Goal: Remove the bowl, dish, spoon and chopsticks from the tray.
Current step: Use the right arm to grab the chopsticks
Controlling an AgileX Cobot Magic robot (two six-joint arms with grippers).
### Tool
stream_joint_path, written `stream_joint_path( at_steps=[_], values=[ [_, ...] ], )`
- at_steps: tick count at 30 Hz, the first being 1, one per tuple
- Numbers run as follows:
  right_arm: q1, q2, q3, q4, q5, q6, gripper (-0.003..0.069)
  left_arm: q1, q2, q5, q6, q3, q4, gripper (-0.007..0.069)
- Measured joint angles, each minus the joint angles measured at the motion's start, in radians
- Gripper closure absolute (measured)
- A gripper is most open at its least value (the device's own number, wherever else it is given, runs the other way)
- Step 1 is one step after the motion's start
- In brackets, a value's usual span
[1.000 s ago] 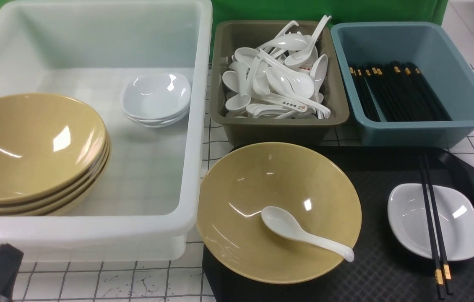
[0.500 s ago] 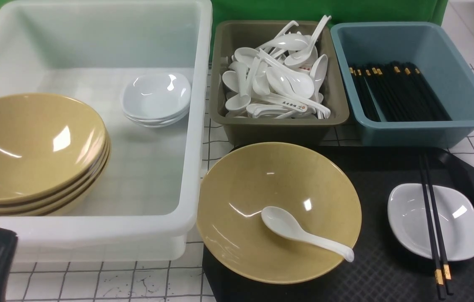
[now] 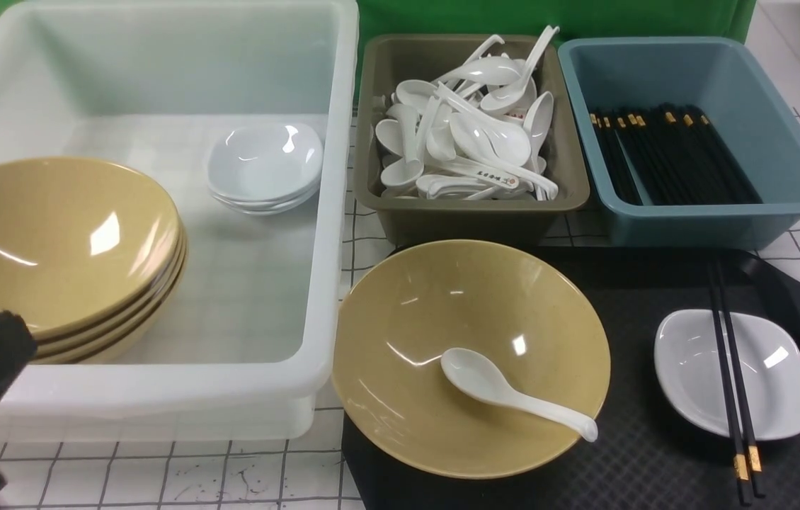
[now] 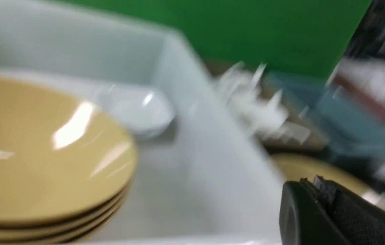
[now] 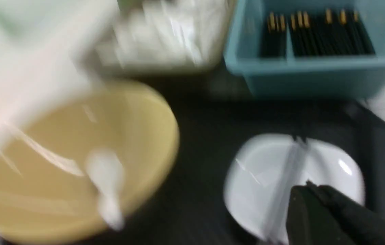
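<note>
- On my front view the yellow bowl [image 3: 471, 319] sits on the left part of the black tray [image 3: 626, 397], its wide mouth up and its near-left side reaching out over the tray's edge.
- The white spoon [image 3: 513, 393] lies in that bowl; its long axis runs aslant, with the scoop toward the bowl's middle, pointing away and left, and the handle running toward me and right, its end over the bowl's rim.
- The white dish [image 3: 775, 361] is on the right part of the tray, open side up, its corners rounded.
- Across the dish I have the black chopsticks [image 3: 734, 389], close together, their long axis running nearly straight away from me, leaning a little left at the far end; the gold-banded thick ends are nearest me, the thin tips point at the blue bin [image 3: 697, 227].
- My left gripper [image 4: 310, 183] is closed, fingertips together with nothing between them, by the white bin [image 3: 195, 386] with its stacked yellow bowls [image 3: 53, 241].
- My right gripper [image 5: 303, 189] is closed too, with nothing gripped; it shows in its own wrist view, in front of the dish, and I can't judge the gap between them.
</note>
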Motion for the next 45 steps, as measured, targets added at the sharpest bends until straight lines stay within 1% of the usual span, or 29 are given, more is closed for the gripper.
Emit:
stream_joint_path(
  at_steps=[1, 3, 4, 5, 7, 8, 9, 10, 11, 13, 14, 15, 16, 17, 18, 21, 23, 24, 25, 28, 29, 34, 37, 38, 41, 45],
  values=[
    [0.0, 0.069, -0.047, -0.02, 0.061, -0.032, 0.0623, 0.0, 0.07, 0.062, -0.016, -0.048, 0.092, 0.0631],
    [0.0, 0.19, -0.119, -0.042, 0.178, -0.085, 0.0623, 0.0, 0.125, 0.125, -0.022, -0.085, 0.159, 0.0631],
    [0.001, 0.253, -0.168, -0.049, 0.243, -0.123, 0.0623, 0.0, 0.208, 0.212, -0.028, -0.137, 0.245, 0.0631],
    [0.002, 0.326, -0.211, -0.052, 0.313, -0.151, 0.0623, -0.006, 0.255, 0.254, -0.031, -0.164, 0.285, 0.0631],
    [0.012, 0.431, -0.269, -0.054, 0.386, -0.165, 0.0623, -0.034, 0.32, 0.296, -0.036, -0.202, 0.329, 0.0631],
    [0.018, 0.475, -0.292, -0.054, 0.402, -0.168, 0.0623, -0.083, 0.368, 0.307, -0.037, -0.23, 0.337, 0.0631],
    [0.024, 0.514, -0.312, -0.054, 0.406, -0.168, 0.0623, -0.101, 0.38, 0.309, -0.037, -0.242, 0.338, 0.0631],
    [0.029, 0.543, -0.323, -0.054, 0.407, -0.168, 0.0622, -0.162, 0.416, 0.31, -0.035, -0.261, 0.338, 0.0631],
    [0.033, 0.578, -0.34, -0.056, 0.407, -0.168, 0.062, -0.195, 0.433, 0.31, -0.032, -0.272, 0.336, 0.0631],
    [0.033, 0.625, -0.363, -0.059, 0.406, -0.167, 0.0612, -0.324, 0.5, 0.31, -0.004, -0.32, 0.332, 0.0631],
    [0.033, 0.657, -0.373, -0.065, 0.406, -0.166, 0.0605, -0.37, 0.526, 0.31, 0.002, -0.333, 0.332, 0.0631],
    [0.033, 0.688, -0.387, -0.072, 0.405, -0.163, 0.0589, -0.457, 0.583, 0.303, 0.014, -0.372, 0.333, 0.0631],
    [0.033, 0.711, -0.393, -0.074, 0.401, -0.162, 0.058, -0.487, 0.605, 0.3, 0.014, -0.389, 0.333, 0.0631],
    [0.033, 0.746, -0.403, -0.078, 0.394, -0.157, 0.0545, -0.544, 0.652, 0.29, 0.015, -0.422, 0.338, 0.0631],
    [0.033, 0.773, -0.41, -0.079, 0.383, -0.151, 0.0512, -0.571, 0.675, 0.284, 0.015, -0.439, 0.338, 0.0631],
    [0.033, 0.85, -0.417, -0.082, 0.337, -0.123, 0.0379, -0.685, 0.788, 0.25, 0.016, -0.523, 0.343, 0.0631],
    [0.033, 0.894, -0.417, -0.082, 0.312, -0.101, 0.0294, -0.737, 0.847, 0.226, 0.016, -0.564, 0.346, 0.0631],
    [0.033, 0.923, -0.417, -0.082, 0.295, -0.093, 0.0234, -0.76, 0.877, 0.21, 0.017, -0.585, 0.346, 0.0631],
    [0.033, 0.948, -0.417, -0.082, 0.284, -0.084, 0.0197, -0.779, 0.904, 0.198, 0.018, -0.597, 0.346, 0.0631],
    [0.033, 1.023, -0.42, -0.083, 0.257, -0.061, 0.0128, -0.814, 0.97, 0.17, 0.022, -0.607, 0.346, 0.0631],
    [0.033, 1.047, -0.423, -0.083, 0.247, -0.05, 0.0119, -0.818, 0.988, 0.169, 0.023, -0.607, 0.346, 0.0631],
    [0.034, 1.138, -0.424, -0.083, 0.201, -0.01, 0.011, -0.82, 1.043, 0.17, 0.028, -0.607, 0.354, 0.0631],
    [0.034, 1.194, -0.425, -0.105, 0.188, 0.036, 0.0156, -0.82, 1.057, 0.174, 0.03, -0.607, 0.362, 0.0631],
    [0.034, 1.196, -0.425, -0.107, 0.188, 0.04, 0.016, -0.82, 1.057, 0.174, 0.03, -0.607, 0.364, 0.0631],
    [0.034, 1.222, -0.425, -0.122, 0.183, 0.059, 0.0226, -0.82, 1.058, 0.174, 0.04, -0.607, 0.37, 0.0631],
    [0.034, 1.232, -0.425, -0.124, 0.18, 0.061, 0.0348, -0.82, 1.059, 0.174, 0.041, -0.607, 0.373, 0.0631]
  ],
)
